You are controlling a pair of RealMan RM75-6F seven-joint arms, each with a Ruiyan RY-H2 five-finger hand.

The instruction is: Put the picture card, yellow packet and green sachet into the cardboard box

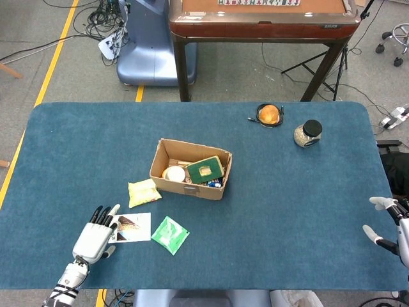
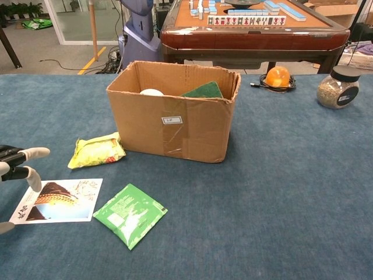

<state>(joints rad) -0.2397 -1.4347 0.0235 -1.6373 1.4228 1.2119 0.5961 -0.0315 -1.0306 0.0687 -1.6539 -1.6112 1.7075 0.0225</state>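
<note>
Nothing boxed yet: left hand (image 1: 96, 238), fingers spread and empty, hovers at the card (image 1: 130, 228)'s left edge, sachet (image 1: 170, 235) just beyond, packet (image 1: 144, 192) and box (image 1: 190, 169) farther ahead; right hand (image 1: 395, 230) spread, idle.

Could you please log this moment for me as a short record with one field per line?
left robot hand: open, fingers over the left edge of the picture card, nothing held
right robot hand: open, at the table's right edge
crinkled yellow packet: on the blue cloth, beside the box
flat green sachet: on the cloth, right of the card
open cardboard box: already holds other items
</note>
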